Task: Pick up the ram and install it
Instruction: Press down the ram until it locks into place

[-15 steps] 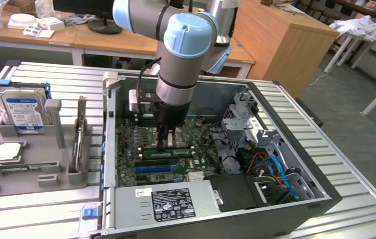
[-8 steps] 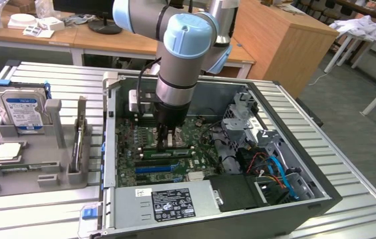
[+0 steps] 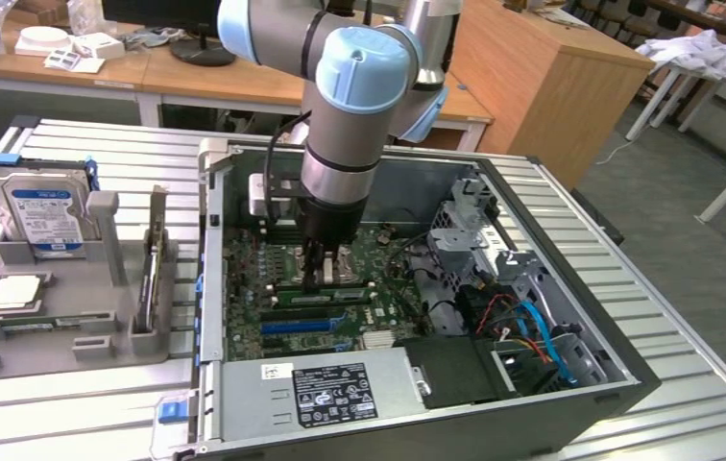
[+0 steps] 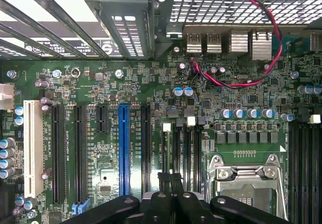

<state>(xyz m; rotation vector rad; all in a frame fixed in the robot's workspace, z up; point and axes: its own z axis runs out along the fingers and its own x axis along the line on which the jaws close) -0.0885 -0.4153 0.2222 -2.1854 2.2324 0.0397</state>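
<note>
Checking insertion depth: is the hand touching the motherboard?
Cannot tell. In the exterior view the hand overlaps the motherboard at its tips, with neither a gap nor contact plain.

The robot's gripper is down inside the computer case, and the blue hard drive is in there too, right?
Not quite. The gripper is inside the computer case, but the exterior view shows the blue hard drive standing in the grey holder outside it.

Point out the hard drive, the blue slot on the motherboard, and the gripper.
hard drive [image 3: 43, 209]: exterior view, on its label face, standing in the grey holder.
blue slot [image 4: 124, 148]: wrist view, on the middle of its long body.
gripper [image 4: 170, 181]: wrist view, between its shut fingertips above the board.
</note>
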